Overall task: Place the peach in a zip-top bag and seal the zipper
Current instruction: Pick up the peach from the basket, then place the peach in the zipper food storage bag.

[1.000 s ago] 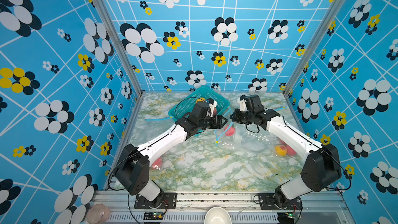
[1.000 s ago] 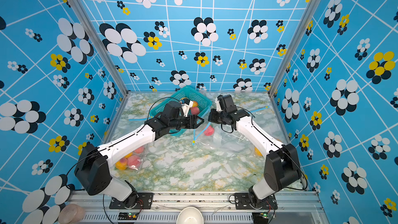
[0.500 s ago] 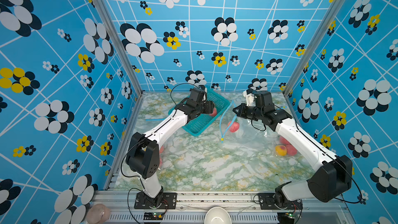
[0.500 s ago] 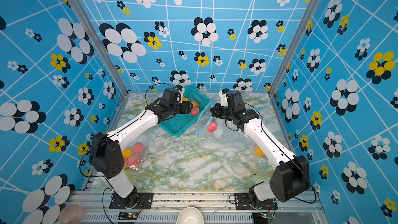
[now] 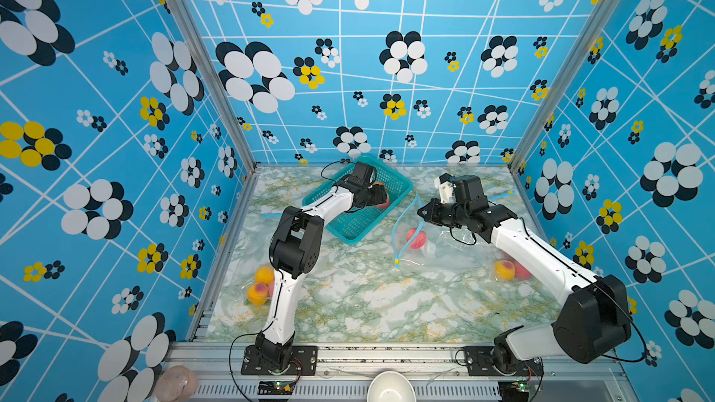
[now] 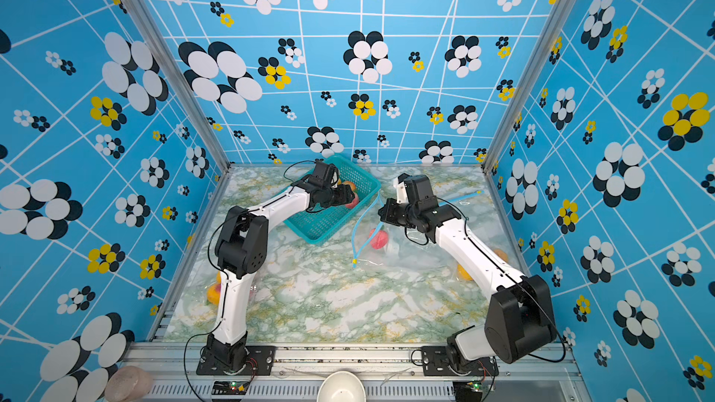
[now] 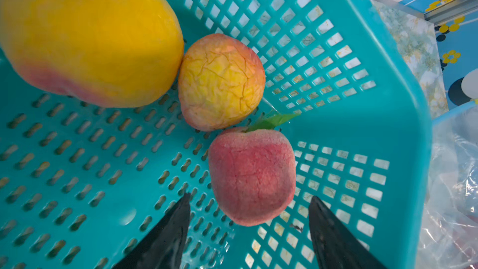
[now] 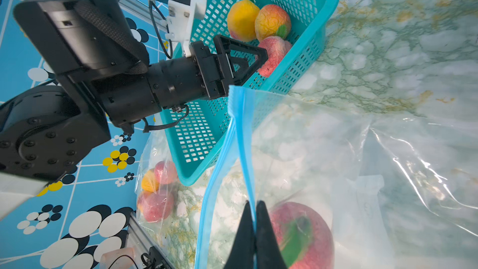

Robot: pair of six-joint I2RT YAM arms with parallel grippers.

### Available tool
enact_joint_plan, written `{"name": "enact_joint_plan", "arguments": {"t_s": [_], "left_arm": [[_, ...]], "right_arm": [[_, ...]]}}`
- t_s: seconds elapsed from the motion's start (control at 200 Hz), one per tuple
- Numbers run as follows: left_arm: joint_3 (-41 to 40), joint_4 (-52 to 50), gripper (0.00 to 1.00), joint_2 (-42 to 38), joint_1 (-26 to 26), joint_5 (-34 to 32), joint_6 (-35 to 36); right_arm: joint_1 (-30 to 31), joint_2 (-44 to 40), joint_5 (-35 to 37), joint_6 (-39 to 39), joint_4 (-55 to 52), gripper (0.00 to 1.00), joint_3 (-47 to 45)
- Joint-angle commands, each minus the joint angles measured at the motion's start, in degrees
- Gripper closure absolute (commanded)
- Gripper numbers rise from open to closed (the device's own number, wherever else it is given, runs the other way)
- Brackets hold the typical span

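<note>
A clear zip-top bag [image 5: 445, 251] with a blue zipper [image 8: 240, 138] lies right of centre. My right gripper [image 8: 254, 203] [image 5: 419, 213] is shut on the zipper edge and holds the mouth up. A red peach [image 8: 305, 236] [image 5: 416, 238] [image 6: 378, 239] lies inside the bag. My left gripper [image 7: 250, 196] [image 5: 381, 197] is open inside the teal basket [image 7: 388, 86] [image 5: 348, 226]. Its fingers [image 7: 176, 229] straddle the near end of a pink peach [image 7: 252, 174] without touching it. Behind that peach are an orange-yellow peach [image 7: 221, 81] and a large yellow fruit [image 7: 90, 34].
A closed bag of fruit [image 5: 259, 284] lies at the front left by the left arm's base. Another bag of fruit [image 5: 508, 268] lies under the right arm. A blue bag strip [image 5: 499, 197] shows at the back right. A white bowl [image 5: 389, 388] sits below the front rail.
My left gripper has drawn back from the bag's mouth into the basket and opened wider. The right gripper has raised the bag's edge a little, still shut on it.
</note>
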Motion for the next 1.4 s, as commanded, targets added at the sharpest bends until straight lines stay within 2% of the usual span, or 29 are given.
{"name": "enact_joint_plan", "arguments": {"t_s": [0.0,0.325,0.48,0.815,0.935,1.05,1.219,1.394], "left_arm": [[3.11,0.47,0.26,2.3,0.65,-0.12,-3.02],[4.94,1.96,0.26,8.18,0.25,0.76,-5.98],[2.59,4.18,0.32,6.32,0.46,2.44,-6.55],[-6.2,5.6,0.38,-10.8,2.4,5.82,-3.57],[-11.32,6.3,0.39,-17.46,2.4,8.23,-2.97],[-19.05,10.71,0.39,-26.29,1.9,12.41,-5.68],[-27.14,13.61,0.38,-38.23,-4.11,15.84,-6.91],[-34.66,15.55,0.38,-43.48,-9.83,15.06,-8.23]], "right_arm": [[-0.1,-1.33,-1.2,1.0,1.98,1.0,-1.04],[0.26,-1.42,-1.65,1.02,2.85,1.0,-1.79],[0.35,-1.73,-1.65,0.91,2.91,1.0,-2.2],[0.41,-1.52,-1.3,0.87,3.31,1.0,-3.16],[0.36,-1.17,-0.87,0.63,3.34,1.0,-2.8],[0.38,-0.25,1.02,-0.42,1.72,1.0,-1.35],[0.4,2.49,2.08,-0.96,0.27,1.0,0.79],[0.37,4.5,1.87,-1.59,-0.77,1.0,4.18]]}}
